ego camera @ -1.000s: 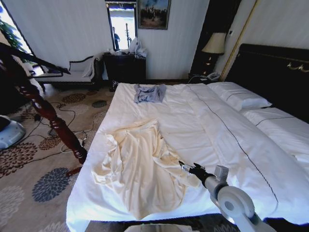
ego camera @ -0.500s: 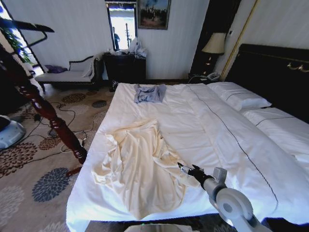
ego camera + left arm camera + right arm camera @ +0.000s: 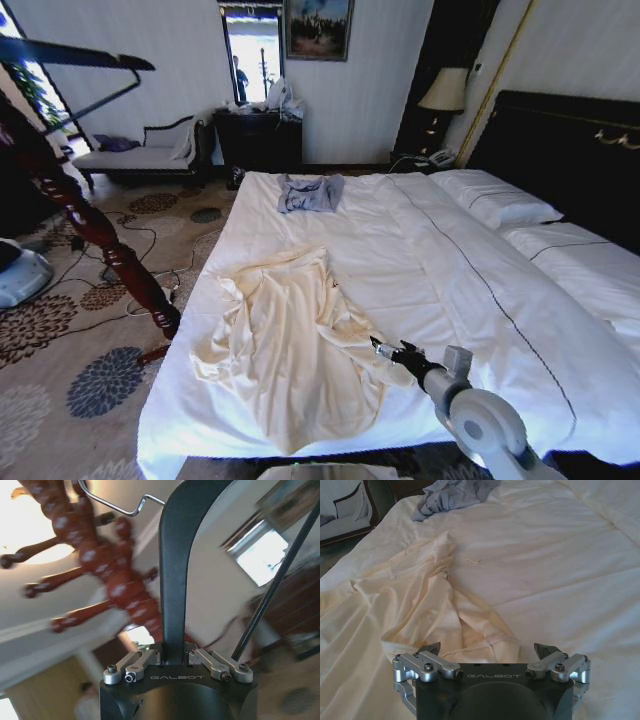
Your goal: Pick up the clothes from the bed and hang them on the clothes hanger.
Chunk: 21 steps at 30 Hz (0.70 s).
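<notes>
Left hand [image 3: 175, 660] clamping clothes hanger [image 3: 176, 570]

Bed [image 3: 430, 270] with white duvet and a thin dark seam. Cream clothes [image 3: 290, 340] lie spread flat on the duvet, directly ahead of the right claw [image 3: 385, 349], whose jaws stand apart at the garment's near edge. A small grey-blue garment [image 3: 309, 193] lies crumpled on the duvet well beyond the claw, apart from the clothes. Two white pillows [image 3: 495, 203] rest at the head end, against the dark headboard [image 3: 570, 150].
</notes>
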Tool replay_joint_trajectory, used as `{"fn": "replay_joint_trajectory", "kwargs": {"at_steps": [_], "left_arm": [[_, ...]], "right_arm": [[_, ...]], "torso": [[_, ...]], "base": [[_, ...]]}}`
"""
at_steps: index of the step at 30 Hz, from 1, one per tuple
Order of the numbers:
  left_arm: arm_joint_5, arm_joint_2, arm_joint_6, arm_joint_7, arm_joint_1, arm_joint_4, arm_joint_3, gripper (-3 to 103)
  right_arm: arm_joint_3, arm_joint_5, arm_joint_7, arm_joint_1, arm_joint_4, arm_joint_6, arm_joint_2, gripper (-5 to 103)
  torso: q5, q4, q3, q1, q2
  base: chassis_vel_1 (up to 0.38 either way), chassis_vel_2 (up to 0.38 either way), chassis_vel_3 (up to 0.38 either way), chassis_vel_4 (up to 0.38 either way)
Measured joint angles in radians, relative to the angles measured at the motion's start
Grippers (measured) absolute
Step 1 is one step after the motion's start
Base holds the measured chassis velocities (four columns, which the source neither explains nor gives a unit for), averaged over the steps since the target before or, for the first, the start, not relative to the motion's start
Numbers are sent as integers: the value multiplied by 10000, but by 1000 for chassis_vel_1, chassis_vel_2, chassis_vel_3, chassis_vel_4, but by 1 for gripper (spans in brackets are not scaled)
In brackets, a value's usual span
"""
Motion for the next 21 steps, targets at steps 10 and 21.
{"fn": "replay_joint_trajectory", "kwargs": {"at_steps": [10, 21], "left_arm": [[-222, -509, -837, 1212, 456, 401, 845, 19], [1265, -1688, -1700, 1966, 332, 1224, 2794, 19]], "right_arm": [[306, 95, 116, 428, -299, 110, -514, 100], [-407, 925, 352, 2593, -1110, 148, -1881, 100]], "torso": [[0, 1, 0, 0, 0], [-2, 0, 0, 0, 0]], "base": [[0, 0, 0, 0], [0, 0, 0, 0]]}}
